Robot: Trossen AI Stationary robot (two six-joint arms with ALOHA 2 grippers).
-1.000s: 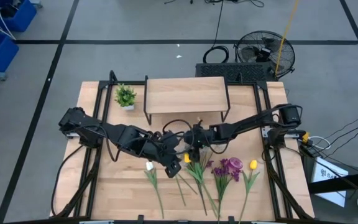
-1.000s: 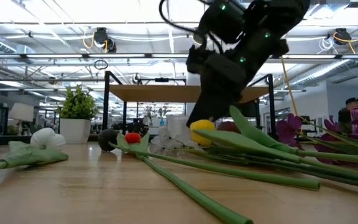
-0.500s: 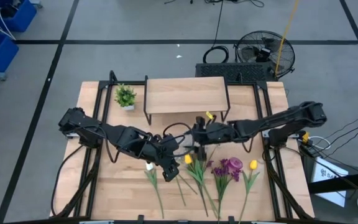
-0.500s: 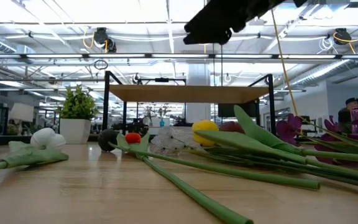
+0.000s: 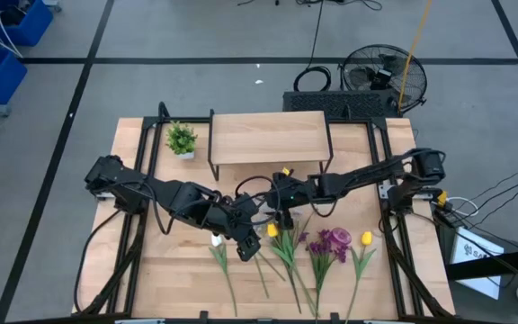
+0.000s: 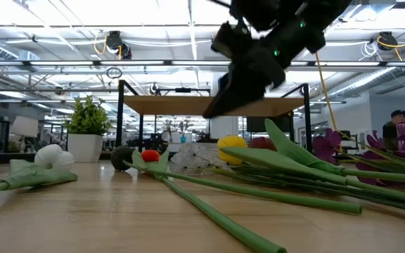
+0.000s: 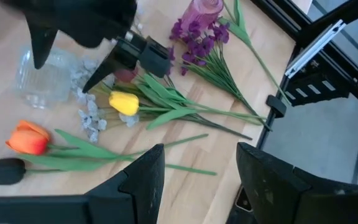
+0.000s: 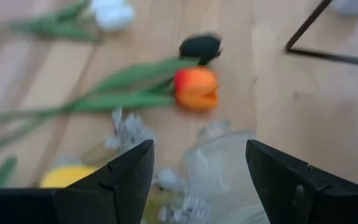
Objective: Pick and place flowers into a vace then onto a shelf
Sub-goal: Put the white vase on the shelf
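High view: flowers (image 5: 295, 256) lie in a row near the tabletop's front edge; shelf (image 5: 268, 138) stands at the back edge, potted plant (image 5: 182, 139) beside it. Both arms meet mid-table.

Low view: right gripper (image 6: 220, 105) hangs above the blooms.

Left wrist view: left gripper (image 7: 197, 171) open, holding nothing, over the orange tulip (image 7: 27, 137).

Right wrist view: right gripper (image 8: 197, 168) open, empty, above the clear vase (image 8: 222, 165) lying on the tabletop.
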